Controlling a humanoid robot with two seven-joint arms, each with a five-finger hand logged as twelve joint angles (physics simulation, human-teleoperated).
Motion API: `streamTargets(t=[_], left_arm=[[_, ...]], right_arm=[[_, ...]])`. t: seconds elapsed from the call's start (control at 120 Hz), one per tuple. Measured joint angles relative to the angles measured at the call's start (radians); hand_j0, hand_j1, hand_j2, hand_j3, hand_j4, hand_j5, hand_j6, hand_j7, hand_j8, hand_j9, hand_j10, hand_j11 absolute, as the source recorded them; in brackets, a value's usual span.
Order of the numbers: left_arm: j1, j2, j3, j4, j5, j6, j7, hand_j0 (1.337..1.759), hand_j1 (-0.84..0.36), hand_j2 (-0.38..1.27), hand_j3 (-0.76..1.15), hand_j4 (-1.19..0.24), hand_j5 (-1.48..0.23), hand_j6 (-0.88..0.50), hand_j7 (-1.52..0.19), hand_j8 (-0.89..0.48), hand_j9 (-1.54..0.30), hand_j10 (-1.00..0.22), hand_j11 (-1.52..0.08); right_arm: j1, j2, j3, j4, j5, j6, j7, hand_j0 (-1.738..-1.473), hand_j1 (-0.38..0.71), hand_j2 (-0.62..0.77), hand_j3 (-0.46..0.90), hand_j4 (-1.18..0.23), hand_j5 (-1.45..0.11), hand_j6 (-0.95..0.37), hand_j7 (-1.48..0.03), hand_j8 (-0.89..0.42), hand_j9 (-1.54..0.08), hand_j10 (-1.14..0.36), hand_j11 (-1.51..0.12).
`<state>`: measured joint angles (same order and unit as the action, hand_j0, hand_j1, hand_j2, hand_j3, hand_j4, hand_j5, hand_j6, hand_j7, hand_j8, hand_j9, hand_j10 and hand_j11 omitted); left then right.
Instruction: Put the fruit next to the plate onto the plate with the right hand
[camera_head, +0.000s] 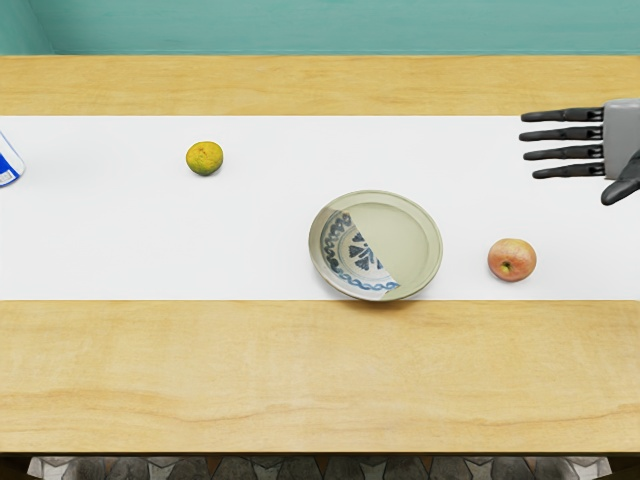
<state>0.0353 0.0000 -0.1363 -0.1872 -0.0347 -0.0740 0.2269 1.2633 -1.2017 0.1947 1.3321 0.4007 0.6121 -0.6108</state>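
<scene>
Eyeing the apple (512, 259) just right of the plate (425, 230), not touching it. Found the right robot hand (590, 150) farther right of the plate and further back, fingers stretched flat, holding nothing.

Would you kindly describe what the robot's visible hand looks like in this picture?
Only the right hand shows, at the picture's right edge. It has slim, segmented black fingers and a black thumb on a boxy light-grey palm block. No cables, markings or sleeve are visible; the arm behind is cut off by the frame.
</scene>
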Motion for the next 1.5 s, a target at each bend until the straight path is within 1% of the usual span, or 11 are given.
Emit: streamTargets(t=[0.217, 0.35, 0.542, 0.608, 0.692, 0.833, 0.958, 1.083, 1.233, 1.375, 1.5], left_arm=[[0.0, 0.0, 0.001, 0.0, 0.0, 0.0, 0.0, 1.658, 0.35, 0.0, 0.0, 0.0, 0.0, 0.0, 0.0, 0.0, 0.0, 0.0, 0.0], [0.0, 0.0, 0.0, 0.0, 0.0, 0.0, 0.0, 1.658, 0.35, 0.0, 0.0, 0.0, 0.0, 0.0, 0.0, 0.0, 0.0, 0.0, 0.0], [0.0, 0.0, 0.0, 0.0, 0.0, 0.0, 0.0, 1.658, 0.35, 0.0, 0.0, 0.0, 0.0, 0.0, 0.0, 0.0, 0.0, 0.0, 0.0], [0.0, 0.0, 0.0, 0.0, 0.0, 0.0, 0.0, 1.658, 0.35, 0.0, 0.0, 0.0, 0.0, 0.0, 0.0, 0.0, 0.0, 0.0, 0.0], [0.0, 0.0, 0.0, 0.0, 0.0, 0.0, 0.0, 1.658, 0.35, 0.0, 0.0, 0.0, 0.0, 0.0, 0.0, 0.0, 0.0, 0.0, 0.0], [0.0, 0.0, 0.0, 0.0, 0.0, 0.0, 0.0, 1.658, 0.35, 0.0, 0.0, 0.0, 0.0, 0.0, 0.0, 0.0, 0.0, 0.0, 0.0], [0.0, 0.0, 0.0, 0.0, 0.0, 0.0, 0.0, 1.658, 0.35, 0.0, 0.0, 0.0, 0.0, 0.0, 0.0, 0.0, 0.0, 0.0, 0.0], [0.0, 0.0, 0.0, 0.0, 0.0, 0.0, 0.0, 1.658, 0.35, 0.0, 0.0, 0.0, 0.0, 0.0, 0.0, 0.0, 0.0, 0.0, 0.0], [0.0, 0.0, 0.0, 0.0, 0.0, 0.0, 0.0, 1.658, 0.35, 0.0, 0.0, 0.0, 0.0, 0.0, 0.0, 0.0, 0.0, 0.0, 0.0], [0.0, 0.0, 0.0, 0.0, 0.0, 0.0, 0.0, 1.658, 0.35, 0.0, 0.0, 0.0, 0.0, 0.0, 0.0, 0.0, 0.0, 0.0, 0.0], [0.0, 0.0, 0.0, 0.0, 0.0, 0.0, 0.0, 1.658, 0.35, 0.0, 0.0, 0.0, 0.0, 0.0, 0.0, 0.0, 0.0, 0.0, 0.0]], right_arm=[[0.001, -0.001, -0.001, 0.005, -0.008, 0.0, 0.0, -1.658, -0.33, -0.01, 0.0, -0.01, -0.02, -0.01, -0.02, -0.01, -0.02, -0.01, -0.02], [0.006, -0.004, 0.006, 0.023, -0.115, 0.0, 0.0, -1.658, -0.32, -0.01, 0.0, -0.02, -0.03, -0.02, -0.03, -0.02, -0.03, -0.02, -0.03], [0.041, 0.001, 0.095, 0.182, -0.475, 0.0, 0.0, -1.658, -0.32, -0.01, 0.0, -0.03, -0.03, -0.03, -0.03, -0.03, -0.03, -0.03, -0.03], [0.055, 0.018, 0.11, 0.249, -0.575, -0.037, 0.0, -1.658, -0.32, -0.01, 0.0, -0.03, -0.04, -0.03, -0.04, -0.03, -0.04, -0.03, -0.04], [0.06, 0.027, 0.112, 0.317, -0.647, -0.085, 0.0, -1.658, -0.31, -0.01, 0.0, -0.03, -0.04, -0.03, -0.04, -0.03, -0.04, -0.03, -0.04], [0.055, 0.026, 0.058, 0.383, -0.701, -0.151, 0.0, -1.658, -0.27, -0.01, 0.0, -0.07, -0.08, -0.07, -0.08, -0.07, -0.08, -0.07, -0.08], [0.029, 0.023, -0.034, 0.403, -0.767, -0.259, 0.0, -1.658, -0.25, -0.02, 0.0, -0.09, -0.1, -0.09, -0.1, -0.09, -0.1, -0.08, -0.1], [0.034, 0.032, -0.053, 0.409, -0.9, -0.364, 0.0, -1.658, -0.26, -0.02, 0.0, -0.09, -0.1, -0.09, -0.1, -0.09, -0.1, -0.08, -0.1], [0.055, 0.123, -0.056, 0.411, -1.022, -0.455, 0.0, -1.658, -0.26, -0.01, 0.0, -0.08, -0.1, -0.08, -0.1, -0.08, -0.1, -0.08, -0.1], [0.051, 0.161, -0.07, 0.412, -1.069, -0.504, 0.0, -1.658, -0.26, -0.01, 0.0, -0.08, -0.1, -0.08, -0.1, -0.08, -0.1, -0.08, -0.1], [0.047, 0.171, -0.15, 0.412, -1.088, -0.601, 0.0, -1.658, -0.26, -0.01, 0.0, -0.08, -0.1, -0.08, -0.1, -0.08, -0.1, -0.08, -0.1]])
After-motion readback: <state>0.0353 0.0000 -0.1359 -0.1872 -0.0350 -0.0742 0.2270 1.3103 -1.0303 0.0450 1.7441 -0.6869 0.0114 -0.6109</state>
